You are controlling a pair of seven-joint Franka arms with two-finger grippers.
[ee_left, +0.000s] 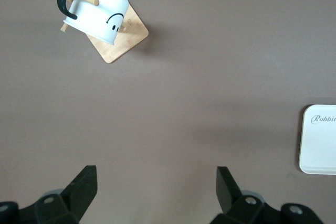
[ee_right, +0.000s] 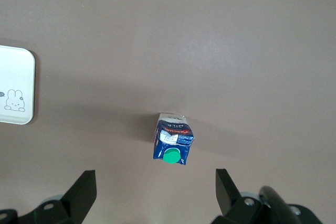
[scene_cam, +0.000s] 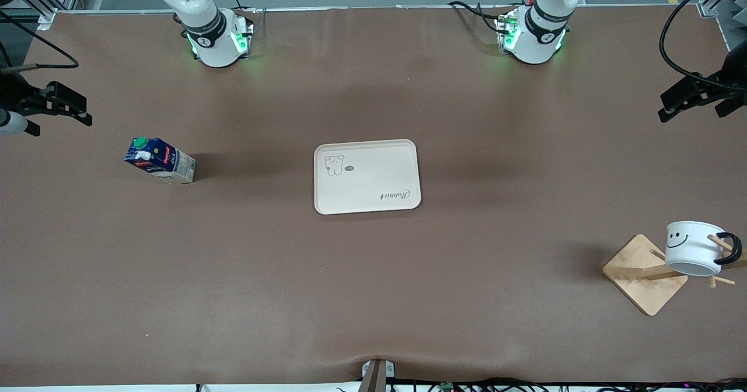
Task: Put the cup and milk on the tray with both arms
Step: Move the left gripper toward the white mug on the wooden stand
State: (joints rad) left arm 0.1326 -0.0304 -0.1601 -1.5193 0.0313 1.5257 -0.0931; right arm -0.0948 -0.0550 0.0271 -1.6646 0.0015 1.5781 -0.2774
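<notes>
The cream tray (scene_cam: 366, 176) lies empty at the middle of the table. The dark blue milk carton (scene_cam: 159, 160) with a green cap stands on the table toward the right arm's end. The white smiley cup (scene_cam: 694, 248) hangs tilted on a peg of a wooden rack toward the left arm's end. My right gripper (ee_right: 156, 172) is open and empty, high over the table beside the milk (ee_right: 172, 142). My left gripper (ee_left: 156, 170) is open and empty, high over bare table, well apart from the cup (ee_left: 100, 17). Each wrist view shows an edge of the tray (ee_left: 320, 140) (ee_right: 16, 85).
The rack's square wooden base (scene_cam: 642, 275) sits near the table corner, nearer the front camera than the tray. Black cables and mounts hang at both ends of the table. The arm bases (scene_cam: 217, 39) (scene_cam: 534, 36) stand along the table edge farthest from the front camera.
</notes>
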